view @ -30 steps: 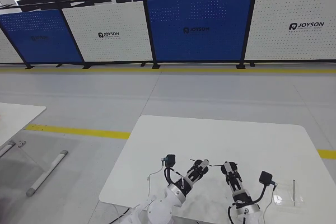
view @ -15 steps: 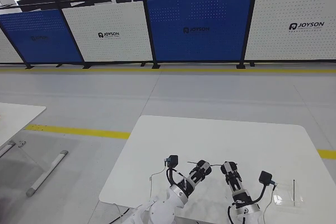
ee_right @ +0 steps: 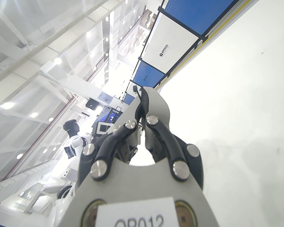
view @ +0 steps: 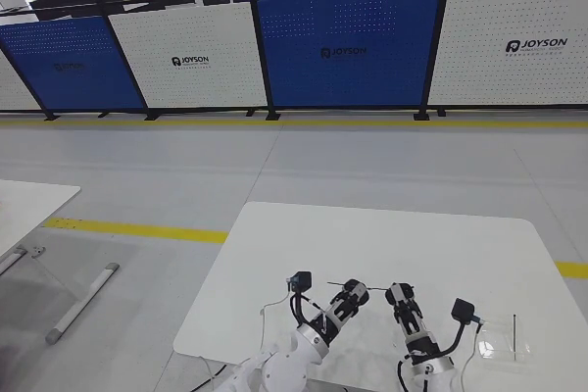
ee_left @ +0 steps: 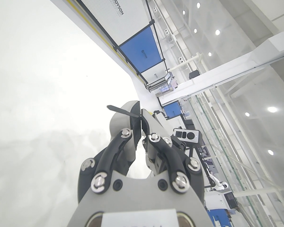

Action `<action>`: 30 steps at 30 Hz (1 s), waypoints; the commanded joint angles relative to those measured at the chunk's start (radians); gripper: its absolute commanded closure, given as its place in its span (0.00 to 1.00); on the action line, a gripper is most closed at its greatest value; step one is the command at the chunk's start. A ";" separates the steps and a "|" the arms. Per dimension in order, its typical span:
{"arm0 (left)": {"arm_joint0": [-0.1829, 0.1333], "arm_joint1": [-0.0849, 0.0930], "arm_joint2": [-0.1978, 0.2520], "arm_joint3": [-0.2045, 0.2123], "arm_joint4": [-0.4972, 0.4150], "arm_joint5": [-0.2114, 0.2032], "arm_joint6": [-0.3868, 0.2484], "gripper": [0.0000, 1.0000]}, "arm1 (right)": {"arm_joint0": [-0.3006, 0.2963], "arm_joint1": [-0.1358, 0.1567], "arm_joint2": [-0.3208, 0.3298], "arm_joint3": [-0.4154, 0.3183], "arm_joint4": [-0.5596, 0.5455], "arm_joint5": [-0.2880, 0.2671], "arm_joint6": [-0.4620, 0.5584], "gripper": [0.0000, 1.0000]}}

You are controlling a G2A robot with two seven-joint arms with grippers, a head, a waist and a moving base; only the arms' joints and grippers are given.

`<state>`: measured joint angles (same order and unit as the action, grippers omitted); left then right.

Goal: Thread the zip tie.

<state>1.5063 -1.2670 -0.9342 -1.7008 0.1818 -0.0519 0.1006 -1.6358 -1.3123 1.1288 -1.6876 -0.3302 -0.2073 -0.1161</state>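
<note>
Your left gripper point(ee_left: 141, 116) has edged slightly toward the right gripper point(ee_right: 143, 98) over the last second, narrowing the gap above the table's point(view: 392, 235) near edge. Both are now clenched on the zip tie point(ee_left: 122, 111) (pointed tail poking from the left pads, head at the right's tips). It hangs between them, unthreaded; I judge you're still aligning.

Factory hall; pegboard partitions point(view: 348, 54); yellow floor line point(view: 137, 229); high ceiling lamps point(ee_left: 217, 32)
</note>
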 commanded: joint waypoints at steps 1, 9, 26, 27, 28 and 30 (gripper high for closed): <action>0.002 0.000 0.004 0.000 0.028 0.002 0.012 1.00 | 0.001 -0.001 -0.002 -0.001 -0.003 0.010 0.004 1.00; 0.006 -0.001 0.015 -0.001 0.092 0.015 0.016 1.00 | 0.007 -0.004 -0.006 -0.001 -0.011 0.026 0.020 1.00; 0.011 -0.004 0.017 -0.005 0.116 0.024 0.007 1.00 | 0.005 -0.006 -0.001 0.001 -0.019 0.024 0.057 1.00; 0.011 -0.004 0.017 -0.005 0.117 0.025 0.007 1.00 | 0.005 -0.006 -0.001 0.002 -0.019 0.024 0.059 1.00; 0.011 -0.004 0.018 -0.005 0.119 0.025 0.006 1.00 | 0.005 -0.006 -0.001 0.001 -0.019 0.025 0.060 1.00; 0.011 -0.004 0.017 -0.005 0.120 0.025 0.005 1.00 | 0.005 -0.006 0.000 0.001 -0.019 0.025 0.061 1.00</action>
<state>1.5172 -1.2713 -0.9167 -1.7059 0.3012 -0.0265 0.1061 -1.6306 -1.3184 1.1284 -1.6862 -0.3495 -0.1824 -0.0552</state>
